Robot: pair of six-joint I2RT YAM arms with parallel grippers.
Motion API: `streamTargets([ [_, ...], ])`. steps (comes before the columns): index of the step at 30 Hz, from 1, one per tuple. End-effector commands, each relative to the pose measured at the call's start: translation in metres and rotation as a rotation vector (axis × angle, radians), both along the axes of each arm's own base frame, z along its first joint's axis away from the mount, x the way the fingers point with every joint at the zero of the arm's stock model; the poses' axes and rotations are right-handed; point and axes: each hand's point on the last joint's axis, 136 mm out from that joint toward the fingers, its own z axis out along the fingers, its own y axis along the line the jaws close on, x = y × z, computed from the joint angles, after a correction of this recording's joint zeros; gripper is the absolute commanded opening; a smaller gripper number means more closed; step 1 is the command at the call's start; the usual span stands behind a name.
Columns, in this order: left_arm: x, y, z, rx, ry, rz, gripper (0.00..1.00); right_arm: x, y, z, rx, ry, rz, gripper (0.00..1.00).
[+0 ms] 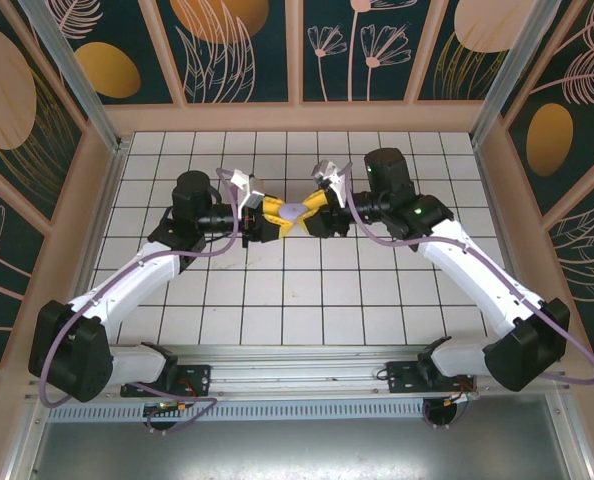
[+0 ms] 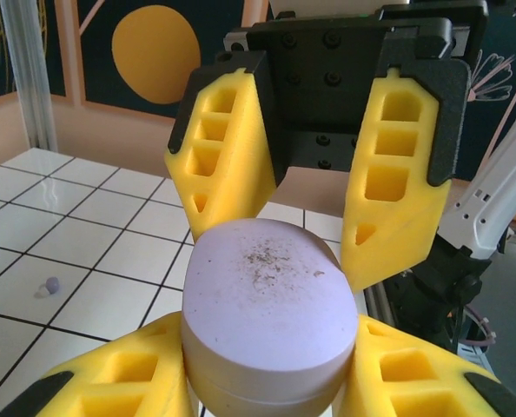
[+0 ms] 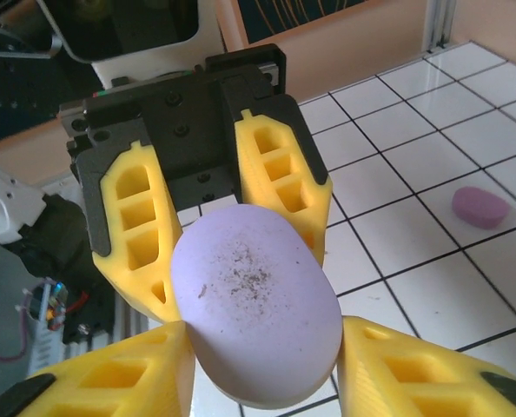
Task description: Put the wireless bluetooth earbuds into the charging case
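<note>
Left gripper (image 1: pixel 277 218): fingers clamped on the left end of the charging case (image 1: pixel 293 212), which appears raised above the tiled table (image 1: pixel 307 300) at centre.

Right gripper (image 1: pixel 311 214): part open around the opposite end, at 3 o'clock of the case. The lid looks shut.

One earbud (image 2: pixel 51 285) lies loose on a tile at 9 o'clock of the case in the left wrist view, well apart. A larger purple pebble (image 3: pixel 481 207) lies at 3 o'clock in the right wrist view.

Assessment: the step in hand is setting up a two-handed hold ahead of opening. The next move calls for parting the lid, then freeing one gripper to fetch the earbud.
</note>
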Motion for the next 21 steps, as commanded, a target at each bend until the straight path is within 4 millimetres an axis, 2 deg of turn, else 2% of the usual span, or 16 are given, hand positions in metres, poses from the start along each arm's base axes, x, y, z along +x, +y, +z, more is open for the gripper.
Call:
streamTargets([
  [1, -0.008, -0.003, 0.016, -0.039, -0.040, -0.057, 0.06, 0.014, 0.005, 0.026, 0.092, 0.033, -0.019, 0.39],
  [3, -0.009, -0.003, 0.017, -0.043, -0.034, -0.061, 0.06, 0.017, 0.007, 0.026, 0.096, 0.061, -0.030, 0.37],
  [4, -0.010, -0.003, 0.017, -0.044, -0.033, -0.062, 0.06, 0.030, 0.000, 0.027, 0.099, 0.071, -0.078, 0.36],
  [8, -0.012, -0.002, 0.016, -0.043, -0.032, -0.060, 0.06, 0.048, -0.004, 0.029, 0.121, 0.113, -0.164, 0.35],
  [12, -0.011, 0.000, 0.013, -0.038, -0.036, -0.036, 0.05, 0.056, -0.008, 0.032, 0.151, 0.157, -0.212, 0.42],
  [17, -0.010, 0.001, 0.009, -0.031, -0.032, -0.024, 0.04, 0.062, -0.012, 0.029, 0.155, 0.207, -0.251, 0.42],
  [21, -0.009, 0.002, 0.005, -0.026, -0.038, -0.004, 0.04, 0.070, -0.018, 0.019, 0.141, 0.242, -0.301, 0.42],
])
